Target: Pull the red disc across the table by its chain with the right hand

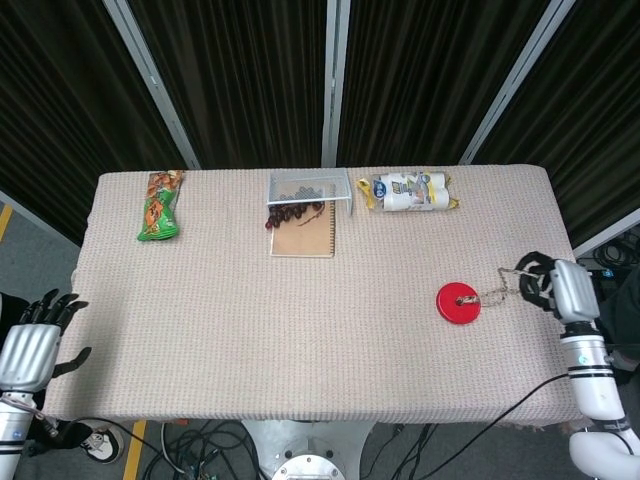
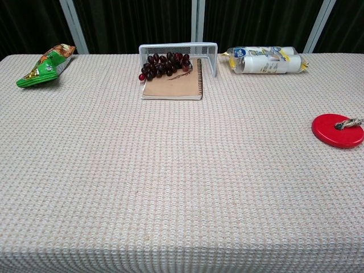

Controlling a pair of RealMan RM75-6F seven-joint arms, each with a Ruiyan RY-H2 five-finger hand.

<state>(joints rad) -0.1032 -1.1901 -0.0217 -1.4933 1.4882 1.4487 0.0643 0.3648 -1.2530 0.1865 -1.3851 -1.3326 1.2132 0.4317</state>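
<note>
The red disc lies flat on the right part of the table, also seen in the chest view as a red disc at the right edge. Its chain runs right in a short, loose line to my right hand, which hovers at the table's right edge with curled fingers holding the chain's end. In the chest view only the chain's start shows and neither hand appears. My left hand hangs off the table's front left corner, fingers spread, holding nothing.
Along the far edge lie a green snack bag, a wire basket with dark grapes spilling onto a brown notebook, and a pack of white rolls. The beige cloth covers the table.
</note>
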